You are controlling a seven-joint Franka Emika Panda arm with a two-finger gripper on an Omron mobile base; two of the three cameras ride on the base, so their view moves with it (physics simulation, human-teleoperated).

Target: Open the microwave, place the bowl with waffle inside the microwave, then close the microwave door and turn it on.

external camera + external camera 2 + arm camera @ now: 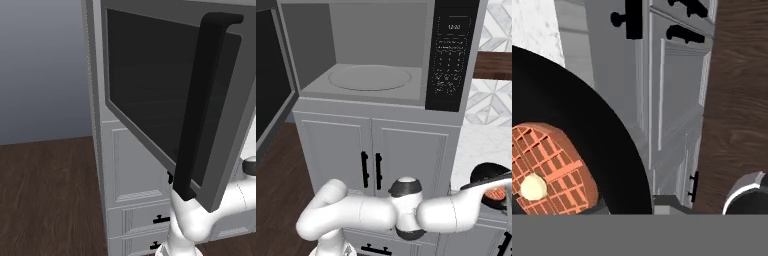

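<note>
**Bowl low on the right, open cavity up and to the left**

The black bowl (491, 186) with its waffle (549, 167) sits at the arm's far end, low at the right by the counter edge, rim tilted. The microwave (453, 55) stands open above the grey cabinet doors (373, 150), its turntable (370, 77) bare; the microwave door (165, 95) is swung out left. The carry must therefore go up and leftward. The fingertips are hidden, so whether they pinch the rim cannot be told.

Glossy white rounded arm (361, 212); dark grey-ringed joints (404, 187).
</note>
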